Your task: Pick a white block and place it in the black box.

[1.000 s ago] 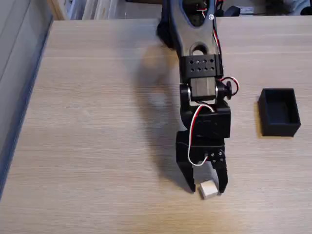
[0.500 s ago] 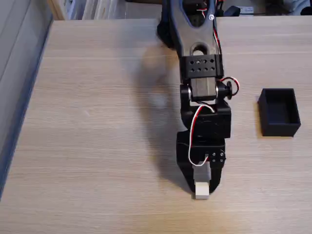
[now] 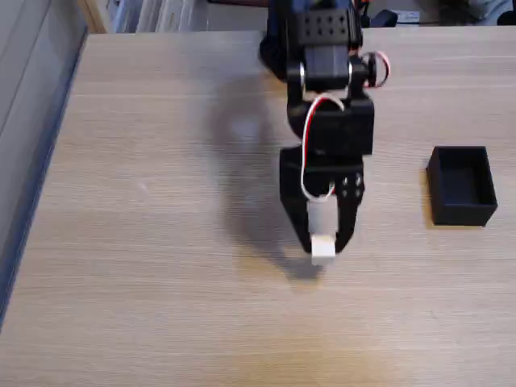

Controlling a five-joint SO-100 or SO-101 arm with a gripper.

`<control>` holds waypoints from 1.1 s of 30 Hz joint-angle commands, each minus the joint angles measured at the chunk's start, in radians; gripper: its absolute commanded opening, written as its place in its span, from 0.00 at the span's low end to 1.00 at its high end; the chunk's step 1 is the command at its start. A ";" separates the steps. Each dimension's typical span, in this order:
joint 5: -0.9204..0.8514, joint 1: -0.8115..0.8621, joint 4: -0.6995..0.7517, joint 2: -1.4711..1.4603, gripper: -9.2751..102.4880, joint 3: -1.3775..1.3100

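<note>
In the fixed view my gripper (image 3: 322, 246) hangs above the middle of the table, shut on the white block (image 3: 322, 248), which shows between the black fingertips. The block is lifted off the wood, with its shadow just below it. The black box (image 3: 461, 185) stands open-topped at the right side of the table, well to the right of the gripper and slightly farther back. Nothing shows inside the box.
The wooden table (image 3: 161, 242) spreads out to the left and front of the arm. A grey wall or panel (image 3: 24, 105) runs along the table's left edge. Cluttered items (image 3: 419, 12) sit beyond the far edge.
The jaws closed on the white block, then the arm pulled back toward the far side and lifted the block off the table.
</note>
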 commanded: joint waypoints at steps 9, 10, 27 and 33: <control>0.008 -0.221 0.138 0.577 0.08 0.288; 0.018 -0.256 0.146 0.592 0.08 0.288; 0.061 -0.594 0.106 0.431 0.08 0.166; 0.074 -0.604 0.100 0.299 0.09 0.067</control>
